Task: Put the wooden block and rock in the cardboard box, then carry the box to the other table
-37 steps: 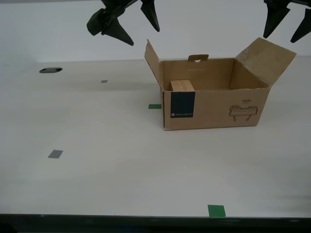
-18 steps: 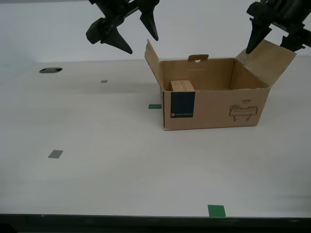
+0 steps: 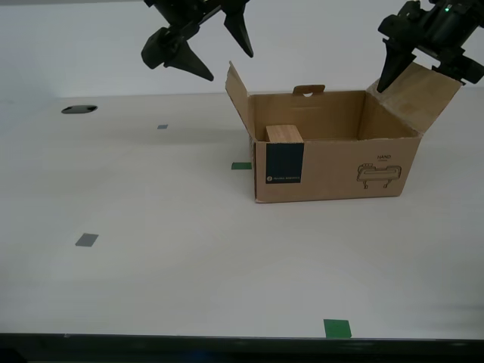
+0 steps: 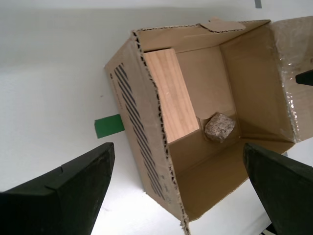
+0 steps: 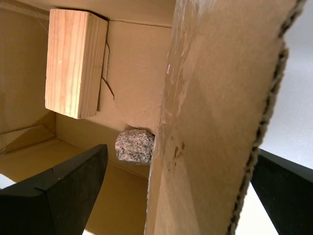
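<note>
Inside the cardboard box: wooden block, rock.

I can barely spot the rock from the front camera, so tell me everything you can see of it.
The rock is small, rough and rounded, speckled pinkish-grey like granite. It lies loose on the floor inside the open box, at the foot of a wall, apart from the block that fills one end of the box. Nothing grips it; both hands are open above the box. A raised flap hides part of it in the first wrist view, and the exterior view does not show it.
</note>
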